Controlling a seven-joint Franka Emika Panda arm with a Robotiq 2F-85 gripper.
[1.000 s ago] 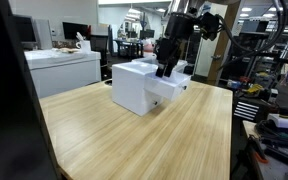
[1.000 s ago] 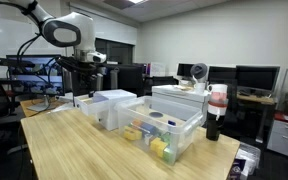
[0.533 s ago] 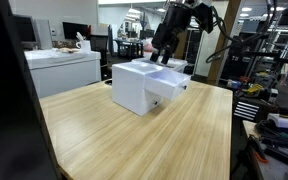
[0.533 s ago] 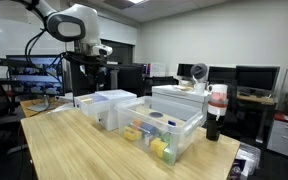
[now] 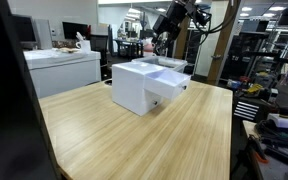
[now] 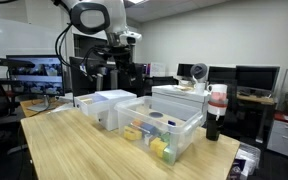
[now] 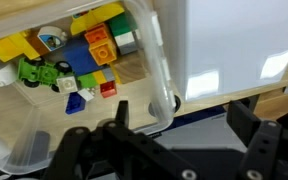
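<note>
One gripper (image 5: 164, 42) is on the arm. In an exterior view it hangs in the upper centre of the frame, above the far end of the table (image 5: 134, 140) and touching nothing. In the wrist view the gripper (image 7: 182, 128) fills the lower edge of the frame. Its two dark fingers (image 7: 119, 112) are spread as wide as they go, with nothing between them. The grip is empty.

Nearest below it is the clear bin (image 7: 156, 60), which takes up the upper left and centre of the wrist view with its rounded corner close to the gap between the fingers. Inside lie the toy blocks (image 7: 89, 48) in yellow, blue, green, red and white, heaped loosely against the upper left of the bin. The wood of the table shows through the bin floor.

The white box (image 7: 234, 45) fills the upper right of the wrist view, just beside the bin wall. Whether the two touch cannot be told.

In both exterior views the clear bin (image 6: 162, 135) (image 5: 172, 80) stands open on the table next to the white box (image 5: 136, 88). A bottle (image 6: 216, 112) with a red top stands at the right of the frame, apart from the bin.
</note>
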